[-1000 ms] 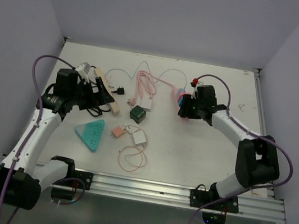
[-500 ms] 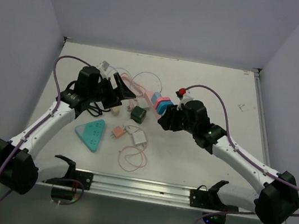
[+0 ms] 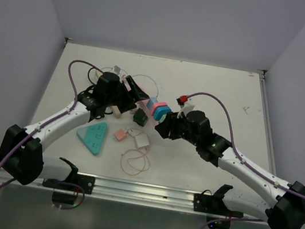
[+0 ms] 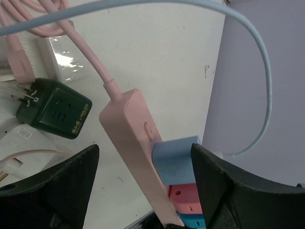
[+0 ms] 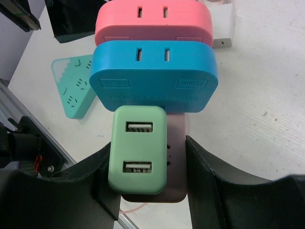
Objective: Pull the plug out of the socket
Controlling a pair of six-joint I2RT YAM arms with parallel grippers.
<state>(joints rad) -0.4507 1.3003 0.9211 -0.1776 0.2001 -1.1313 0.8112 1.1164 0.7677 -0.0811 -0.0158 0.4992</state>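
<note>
Across the middle of the left wrist view, the strip [image 4: 127, 136] is held up above the table [image 4: 162, 57], with a pale blue plug [image 4: 174, 160] stuck in its side. The left gripper [image 4: 143, 160] is spread wide, with one finger on each side of strip and plug, and nothing is touched by it yet. At the bottom of the right wrist view, the right gripper [image 5: 147, 164] is pressed tight on the end of the strip, right by a green plug [image 5: 138, 148].

The step in hand looks like gripping the strip with the left gripper. To do it well, the strip should be gripped firmly, so the fingers may need to be turned or moved. Then a plug should be pulled straight out while the strip is held still. The pins could be bent by a crooked pull.
</note>
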